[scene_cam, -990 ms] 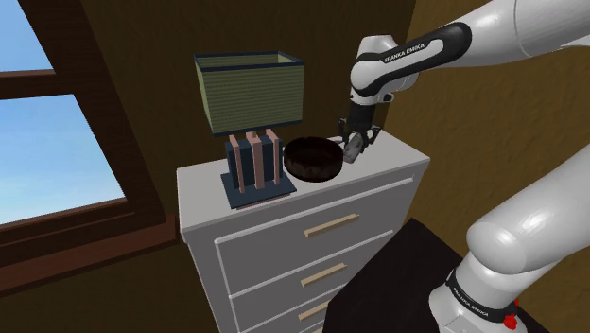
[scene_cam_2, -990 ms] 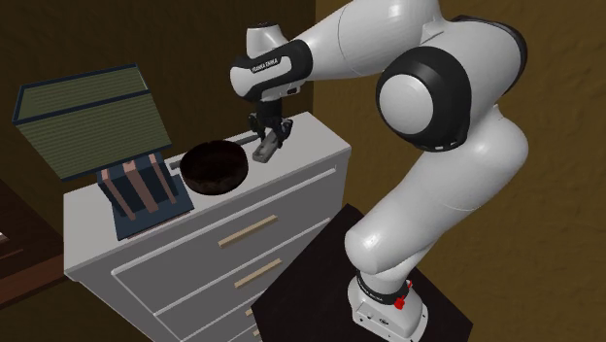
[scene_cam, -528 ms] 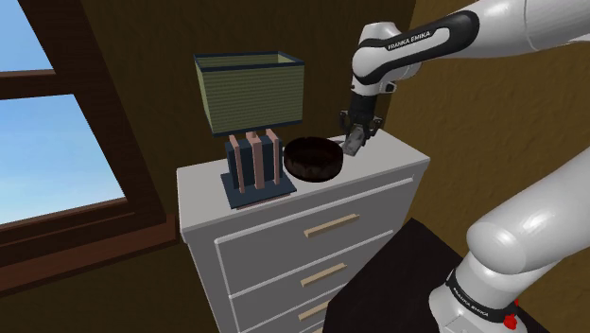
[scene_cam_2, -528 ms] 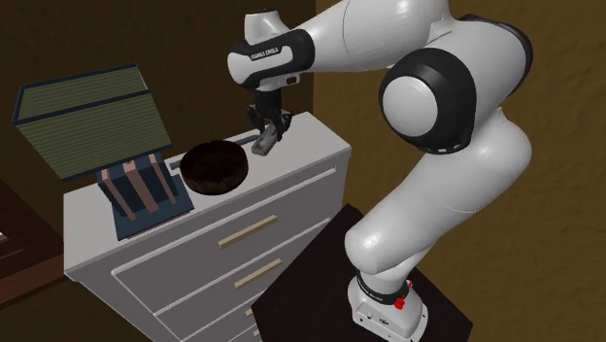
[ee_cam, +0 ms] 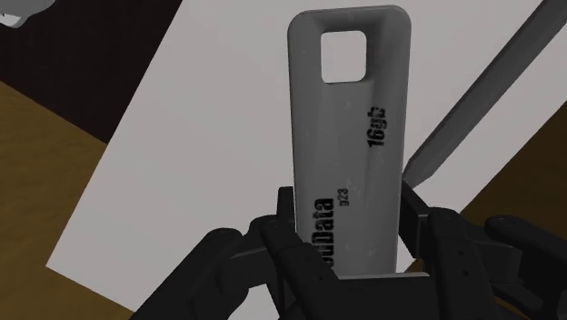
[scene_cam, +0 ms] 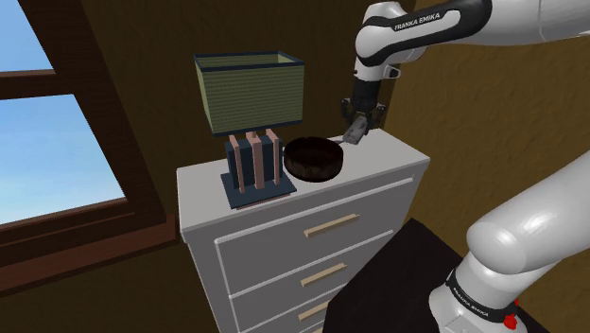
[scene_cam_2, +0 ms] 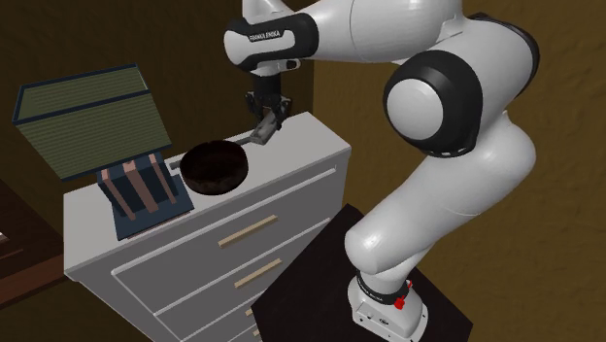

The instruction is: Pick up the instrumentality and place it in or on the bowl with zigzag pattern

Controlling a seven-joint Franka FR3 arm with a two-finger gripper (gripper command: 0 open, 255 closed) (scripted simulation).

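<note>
My gripper [ee_cam: 350, 218] is shut on a grey USB stick [ee_cam: 350, 127] printed "16gb", with a square hole at its far end. The stick hangs from the fingers a little above the white dresser top [scene_cam: 390, 156]. In the shoulder view the gripper [scene_cam: 356, 126] and stick [scene_cam: 353, 136] hover just right of a dark brown bowl [scene_cam: 313, 158]. From the second exterior view the gripper [scene_cam_2: 262, 122] holds the stick [scene_cam_2: 258, 134] up and to the right of the bowl [scene_cam_2: 215, 166].
A lamp [scene_cam: 251, 104] with a green square shade and striped base stands on the dresser beside the bowl. A thin grey rod [ee_cam: 482, 100] lies on the dresser top near the stick. The dresser has drawers [scene_cam: 331, 227] below; brown walls stand behind.
The gripper has risen straight up from the dresser top with the USB stick clasped in it. The bowl and lamp have not moved.
</note>
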